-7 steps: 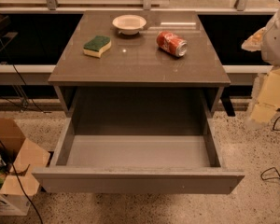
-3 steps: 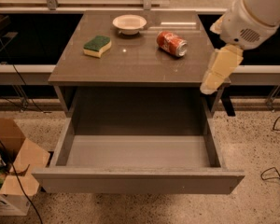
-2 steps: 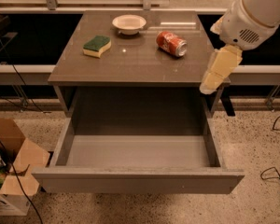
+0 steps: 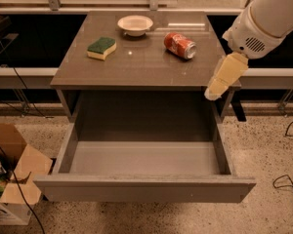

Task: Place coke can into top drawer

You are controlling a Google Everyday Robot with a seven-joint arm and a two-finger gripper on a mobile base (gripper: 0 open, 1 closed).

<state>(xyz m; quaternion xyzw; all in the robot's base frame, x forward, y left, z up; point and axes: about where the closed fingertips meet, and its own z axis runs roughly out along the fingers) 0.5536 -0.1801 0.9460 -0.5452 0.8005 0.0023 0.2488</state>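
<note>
The coke can (image 4: 180, 45) is red with a silver end and lies on its side on the cabinet top, right of centre. The top drawer (image 4: 145, 186) is pulled fully open below the top, and its grey inside holds nothing. My gripper (image 4: 223, 78) is cream-coloured and hangs from the white arm (image 4: 268, 18). It points down-left over the cabinet top's right front corner. It is to the right of the can and nearer the front, apart from the can, and holds nothing I can see.
A white bowl (image 4: 135, 25) stands at the back of the grey-brown cabinet top (image 4: 136, 65). A green and yellow sponge (image 4: 101, 48) lies at its left. A cardboard box (image 4: 10, 179) sits on the floor at the left, and cables (image 4: 288, 179) lie at the right.
The arm has swung in from the right edge of the view to the cabinet's right front corner. Over the last second it has barely moved. The can, bowl and sponge stay put.
</note>
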